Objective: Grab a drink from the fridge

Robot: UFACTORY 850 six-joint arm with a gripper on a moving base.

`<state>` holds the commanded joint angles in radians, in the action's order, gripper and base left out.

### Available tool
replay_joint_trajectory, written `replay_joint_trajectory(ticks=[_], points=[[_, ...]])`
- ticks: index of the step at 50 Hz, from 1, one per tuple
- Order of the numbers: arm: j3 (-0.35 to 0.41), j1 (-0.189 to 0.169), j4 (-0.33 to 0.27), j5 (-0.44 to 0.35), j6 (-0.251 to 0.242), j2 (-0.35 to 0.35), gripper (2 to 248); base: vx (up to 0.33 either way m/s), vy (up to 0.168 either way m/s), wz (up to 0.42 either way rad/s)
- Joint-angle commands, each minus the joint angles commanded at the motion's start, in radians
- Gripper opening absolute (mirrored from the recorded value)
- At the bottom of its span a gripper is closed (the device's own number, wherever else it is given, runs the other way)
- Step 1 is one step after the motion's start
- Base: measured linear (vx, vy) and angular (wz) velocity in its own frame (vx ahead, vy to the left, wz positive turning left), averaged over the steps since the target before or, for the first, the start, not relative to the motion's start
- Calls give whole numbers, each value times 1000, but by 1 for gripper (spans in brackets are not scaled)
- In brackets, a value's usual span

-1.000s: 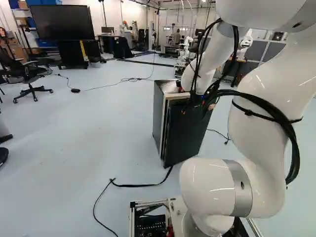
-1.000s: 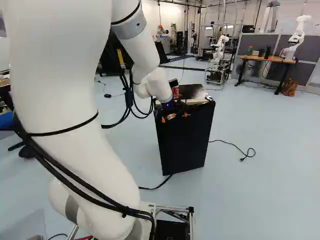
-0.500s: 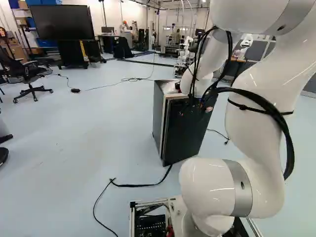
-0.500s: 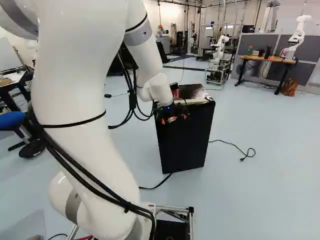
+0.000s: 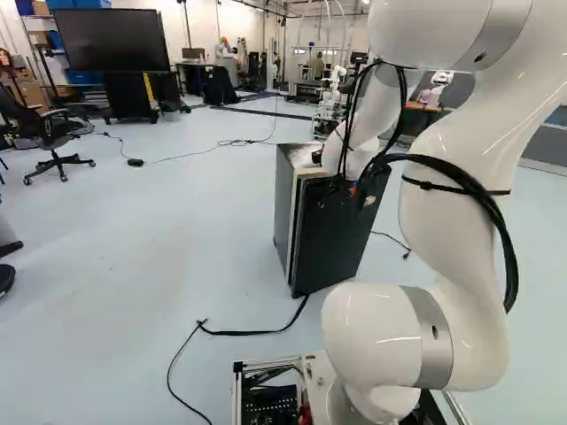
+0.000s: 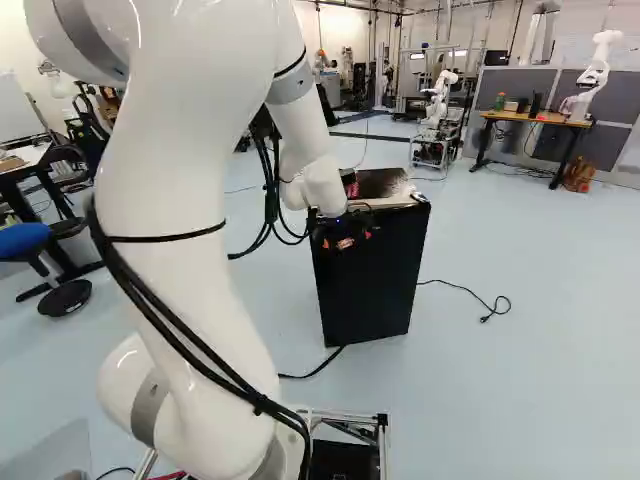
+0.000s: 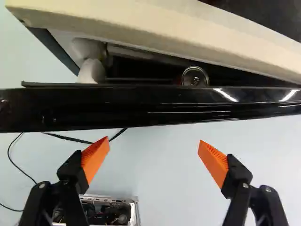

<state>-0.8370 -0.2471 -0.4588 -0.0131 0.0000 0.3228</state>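
Note:
The black fridge (image 6: 372, 275) (image 5: 337, 230) stands ahead of the arm. My gripper (image 6: 346, 239) is high at its front, by the top of the door. In the wrist view the gripper (image 7: 154, 155) is open with nothing between its orange pads, on the outer side of the door's black edge (image 7: 155, 109). The door stands slightly ajar: a narrow dark gap separates it from the cream edge (image 7: 164, 29) of the fridge body. Inside the gap shows the round metal top of a can (image 7: 195, 76). The rest of that can is hidden. A red can (image 6: 350, 184) stands on the fridge top.
Black cables lie on the floor, one (image 5: 252, 333) from the fridge toward the base, another (image 6: 470, 292) beside it. Office chairs (image 5: 55, 146) stand at the left of the left base view. Another robot (image 6: 438, 100) stands behind the fridge, and one more (image 6: 594, 75) at a desk.
The arm's upper links have swung leftward in the left base view and rightward in the right base view. The gripper has shifted and turned slightly at the door. The base has stayed put.

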Motion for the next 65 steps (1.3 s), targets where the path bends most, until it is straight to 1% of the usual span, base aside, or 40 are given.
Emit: replay_joint_trajectory(ticks=[27, 65], points=[[-1, 0, 0, -118, 0, 3, 247, 0, 0, 0], [-1, 0, 0, -176, 0, 3, 247, 0, 0, 0]])
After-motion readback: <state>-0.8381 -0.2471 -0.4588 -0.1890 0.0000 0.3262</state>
